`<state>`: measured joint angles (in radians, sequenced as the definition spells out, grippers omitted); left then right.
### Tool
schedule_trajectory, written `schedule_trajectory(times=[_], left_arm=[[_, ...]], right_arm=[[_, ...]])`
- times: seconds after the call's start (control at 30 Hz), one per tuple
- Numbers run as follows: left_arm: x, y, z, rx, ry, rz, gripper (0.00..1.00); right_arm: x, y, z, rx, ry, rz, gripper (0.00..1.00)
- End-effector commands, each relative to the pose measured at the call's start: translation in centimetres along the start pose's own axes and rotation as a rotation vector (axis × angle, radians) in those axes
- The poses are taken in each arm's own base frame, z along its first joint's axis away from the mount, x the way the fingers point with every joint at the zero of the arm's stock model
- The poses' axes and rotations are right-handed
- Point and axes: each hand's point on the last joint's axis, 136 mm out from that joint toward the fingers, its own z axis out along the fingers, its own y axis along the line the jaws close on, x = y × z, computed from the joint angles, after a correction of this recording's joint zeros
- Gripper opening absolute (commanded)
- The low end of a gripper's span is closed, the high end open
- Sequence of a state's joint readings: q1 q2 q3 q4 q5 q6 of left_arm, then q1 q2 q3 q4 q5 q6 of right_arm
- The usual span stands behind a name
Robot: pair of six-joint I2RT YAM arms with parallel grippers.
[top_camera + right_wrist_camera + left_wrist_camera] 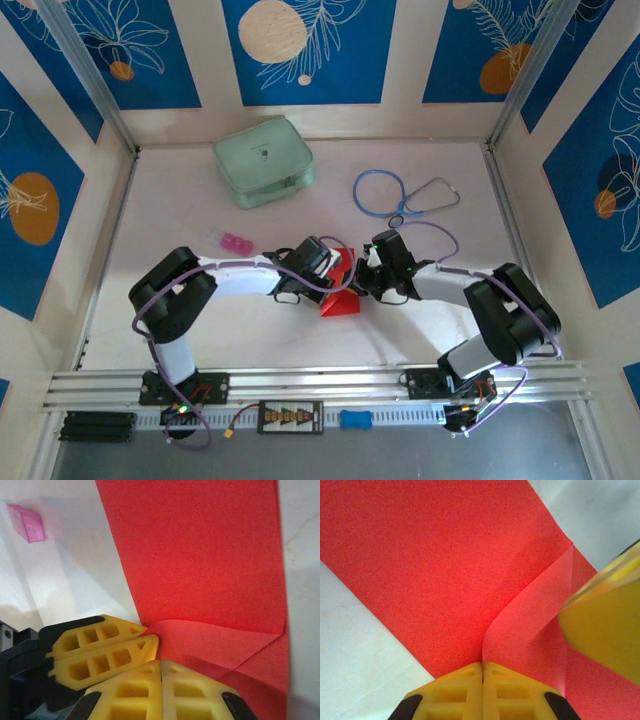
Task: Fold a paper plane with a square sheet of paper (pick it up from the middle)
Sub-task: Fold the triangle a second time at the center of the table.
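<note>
The white tabletop (180, 200) carries a pale green case (262, 160) at the back. The square sheet of paper (340, 303) is near its middle, lying mostly flat with one flap curled up along a soft, uncreased bend.

The left arm (235, 272) and right arm (440, 283) both reach inward with elbows out. Their wrists are dipped low, and the tips meet over the sheet.

In the left wrist view the left jaws are closed on the edge of the raised flap. The right jaws are shut just beside them, though whether they nip paper too is unclear.

The sheet looks light, thin and floppy. It is probably slippery on the tabletop and easy to crumple, so it is best held gently at an edge close to the bend.
</note>
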<state>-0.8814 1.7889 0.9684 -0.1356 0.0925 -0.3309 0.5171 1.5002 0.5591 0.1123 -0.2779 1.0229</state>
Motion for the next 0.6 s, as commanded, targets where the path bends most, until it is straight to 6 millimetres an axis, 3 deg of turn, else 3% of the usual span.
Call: schedule_trajectory(times=[0.0, 0.4, 0.53, 0.57], left_arm=[[1.9, 1.0, 0.3, -0.022, 0.064, -0.004, 0.00], [1.2, 0.7, -0.3, -0.017, 0.051, -0.013, 0.00], [0.0, 0.4, -1.8, -0.027, 0.032, -0.039, 0.17], [-0.4, 0.5, -2.5, -0.040, 0.021, -0.048, 0.27]], right_arm=[[0.0, 1.1, 0.6, -0.029, 0.036, -0.016, 0.01], [1.6, -5.6, 1.6, 0.115, 0.054, 0.081, 0.00], [1.6, -6.0, 1.6, 0.118, 0.056, 0.079, 0.00], [1.5, -5.9, 1.6, 0.118, 0.055, 0.077, 0.00]])
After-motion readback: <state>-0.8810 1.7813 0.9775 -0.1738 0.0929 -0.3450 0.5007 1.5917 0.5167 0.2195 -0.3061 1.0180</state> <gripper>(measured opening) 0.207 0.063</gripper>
